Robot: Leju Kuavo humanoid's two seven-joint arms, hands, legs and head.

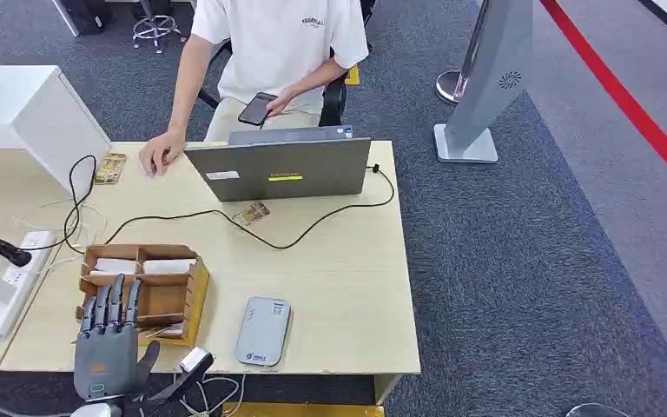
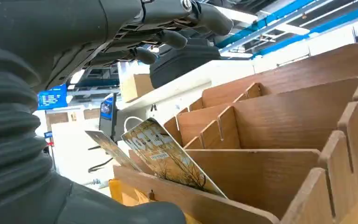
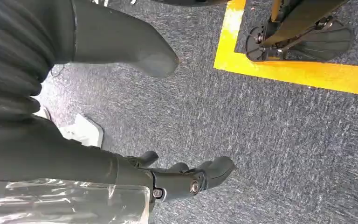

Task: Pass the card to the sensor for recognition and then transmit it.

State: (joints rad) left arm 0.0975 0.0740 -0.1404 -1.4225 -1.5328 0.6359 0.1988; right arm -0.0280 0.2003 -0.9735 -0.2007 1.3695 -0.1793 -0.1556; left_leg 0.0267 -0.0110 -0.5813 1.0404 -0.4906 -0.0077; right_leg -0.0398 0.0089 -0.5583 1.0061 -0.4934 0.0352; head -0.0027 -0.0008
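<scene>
Step in hand judged as card pick-up, not yet made. Left hand [image 1: 108, 339] spread, empty, held over near end of wooden card box [image 1: 193, 300]. Card [image 2: 168, 161] seen leaning in front compartment. Right hand [image 3: 182, 179] hung over carpet, fingers apart, nothing held. Next: card to be pinched, carried to grey sensor [image 1: 262, 331] just beside box.

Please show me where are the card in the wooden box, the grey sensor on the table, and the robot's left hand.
card [image 2: 168, 158]: left wrist view, on its printed face.
wooden box [image 1: 198, 287]: head view, on its right wall.
sensor [image 1: 262, 330]: head view, on the middle of its top.
left hand [image 1: 108, 343]: head view, on the back of the hand.
</scene>
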